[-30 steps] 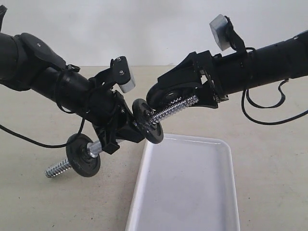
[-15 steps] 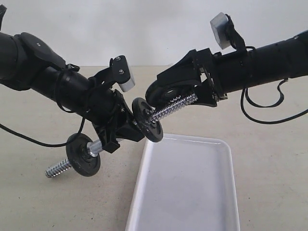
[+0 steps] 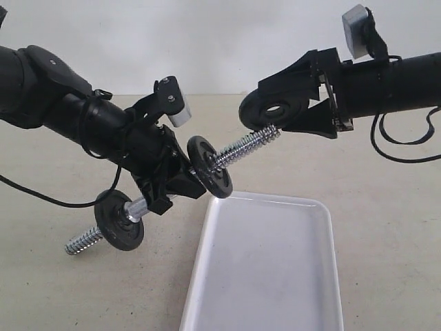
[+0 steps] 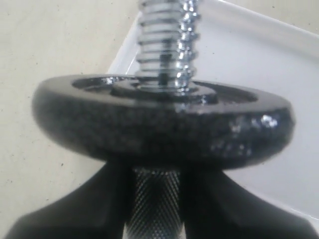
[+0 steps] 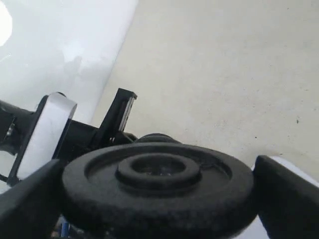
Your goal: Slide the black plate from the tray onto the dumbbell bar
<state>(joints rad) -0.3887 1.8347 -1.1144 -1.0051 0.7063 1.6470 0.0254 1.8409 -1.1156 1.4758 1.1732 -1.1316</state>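
Nearest the exterior camera, the tray (image 3: 269, 276) is seen lying flat on the beige table (image 3: 386, 207), its glossy white rim turned up all round. Past its far left corner, as viewed, the dumbbell bar (image 3: 244, 147) is held tilted by the left gripper (image 3: 172, 186), with the low end out to the left and the high end pointing toward the right arm. The left gripper's jaws are closed narrowly on the bar's knurled middle. In the left wrist view that knurled stretch (image 4: 152, 209) is seen pinched between two dark fingers. Two discs are already carried on the bar. A lower disc (image 3: 120, 221) sits near the low threaded end, outside the grip. An upper disc (image 3: 210, 167) is seated just above the grip, with thread showing beyond it. Farther back and higher, the black plate (image 3: 255, 110) is held off the tray, clamped by its rim between the widely spread fingers of the right gripper (image 3: 279, 110). The bar's high tip is seen just under the plate's lower rim, not inside the central hole; whether tip and rim touch cannot be told. In the right wrist view the plate (image 5: 159, 194) is seen face-on at a slant, with a finger against each side. A plain white wall (image 3: 227, 41) is noted behind.
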